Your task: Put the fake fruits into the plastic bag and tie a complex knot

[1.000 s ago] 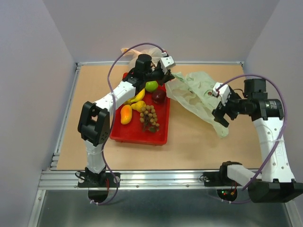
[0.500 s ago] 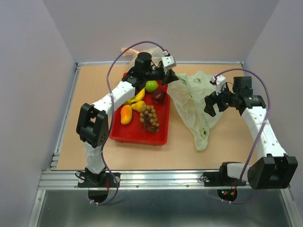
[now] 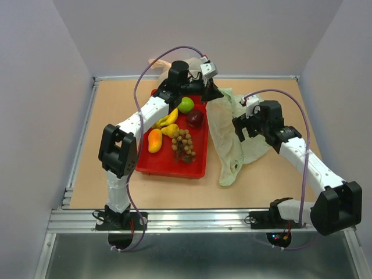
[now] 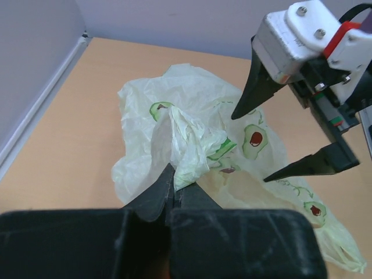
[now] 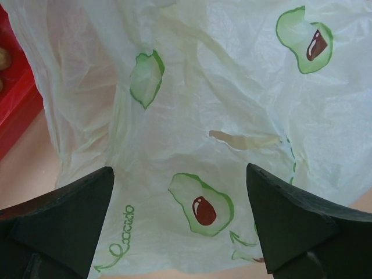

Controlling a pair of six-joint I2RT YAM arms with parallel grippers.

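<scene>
The fake fruits lay in the red tray on the left, none in the bag yet, while the left pincer was shut tight on a scrunched bit of the plastic bag, which hung from that pincer just right of the tray. I think the right pincer, wide open and empty just above the bag, should pinch only one thin layer across from the left one, so both can pull the mouth open. The crinkles hid where the mouth was.
</scene>
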